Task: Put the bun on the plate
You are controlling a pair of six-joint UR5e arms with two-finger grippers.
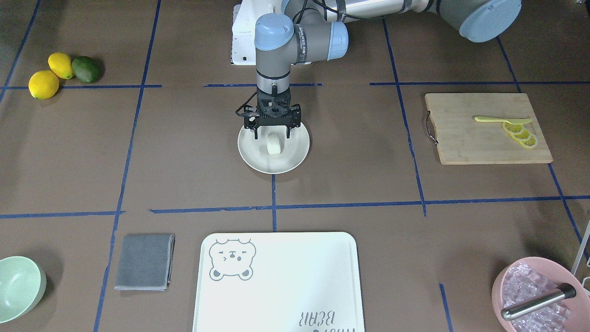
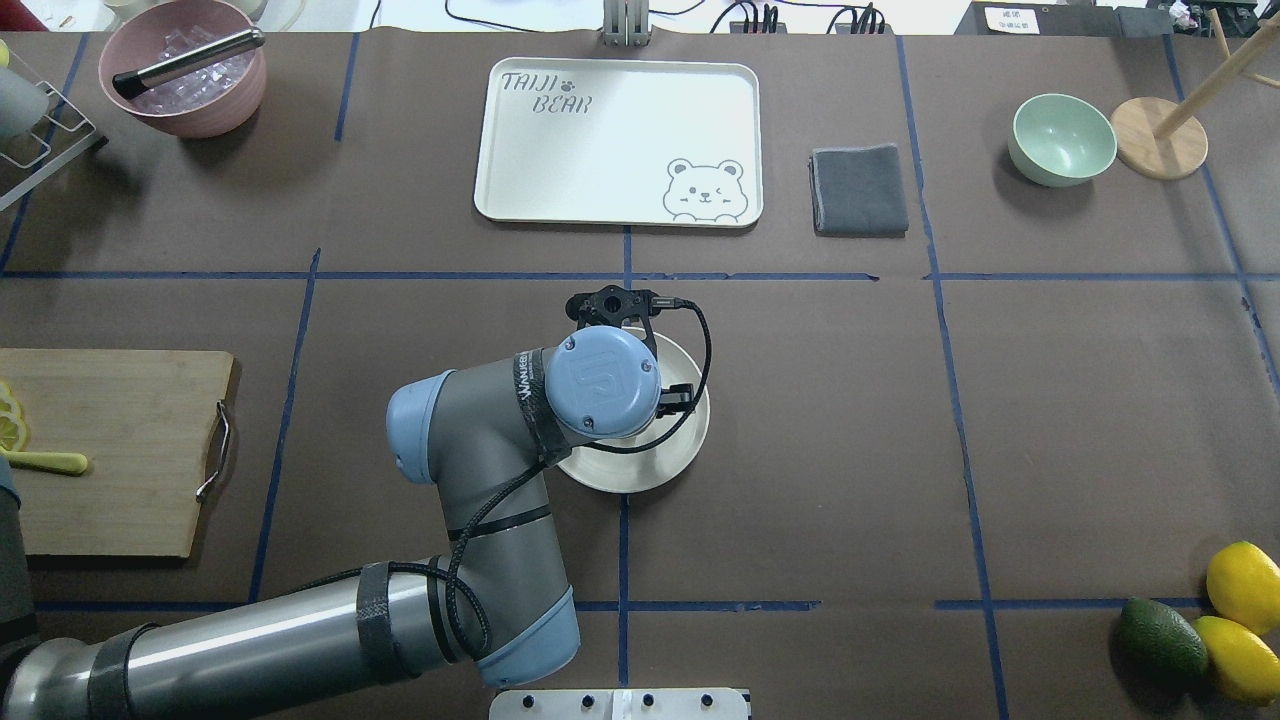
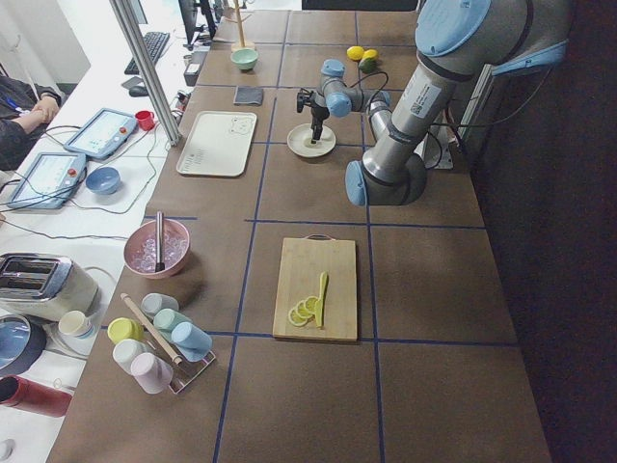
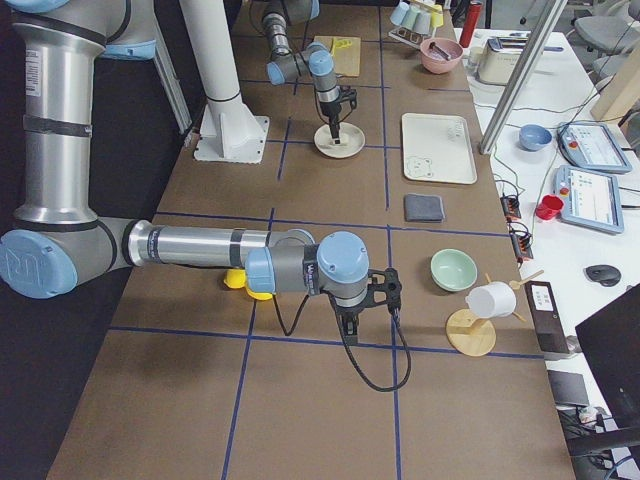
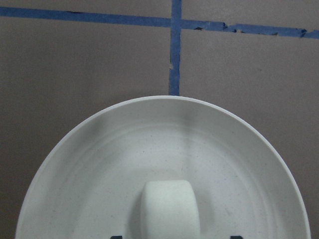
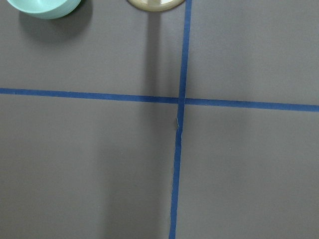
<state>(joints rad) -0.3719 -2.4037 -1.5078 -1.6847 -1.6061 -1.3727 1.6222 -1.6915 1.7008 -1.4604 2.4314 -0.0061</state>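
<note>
The bun (image 1: 274, 146) is a small white lump lying on the round cream plate (image 1: 249, 159) at the table's middle. My left gripper (image 1: 272, 136) hangs straight down over the plate, open, one finger on each side of the bun with a gap to it. In the left wrist view the bun (image 5: 169, 209) sits at the bottom centre of the plate (image 5: 75, 149), and the dark fingertips (image 5: 235, 237) just show at the frame's lower edge. The overhead view hides the bun under the wrist. My right gripper (image 4: 348, 318) hovers high over bare table far off. It is open.
A bear-printed tray (image 2: 600, 150), a grey cloth (image 2: 860, 190) and a green bowl (image 2: 1062, 140) lie beyond the plate. The cutting board (image 2: 110, 450) with lemon slices is on my left. Lemons and an avocado (image 2: 1160, 640) sit near right.
</note>
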